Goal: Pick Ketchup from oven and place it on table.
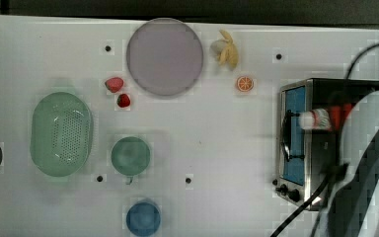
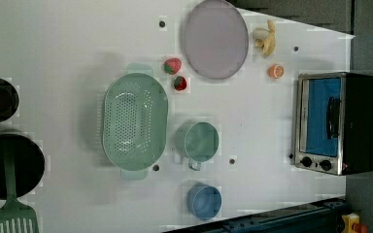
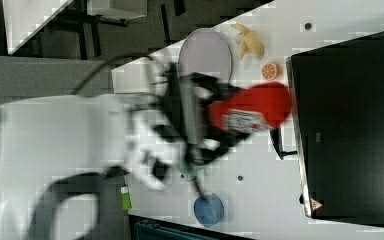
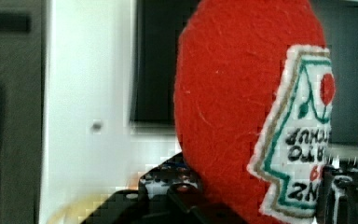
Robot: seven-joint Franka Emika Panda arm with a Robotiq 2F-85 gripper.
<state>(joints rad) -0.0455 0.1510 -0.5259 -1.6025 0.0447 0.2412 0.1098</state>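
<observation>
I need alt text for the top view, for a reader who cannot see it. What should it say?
A robot arm holds the ketchup over the oven at the top view's right. On the white table lie a lilac plate, two strawberries, a banana, an orange slice, a green colander, a green cup and a blue cup.
</observation>
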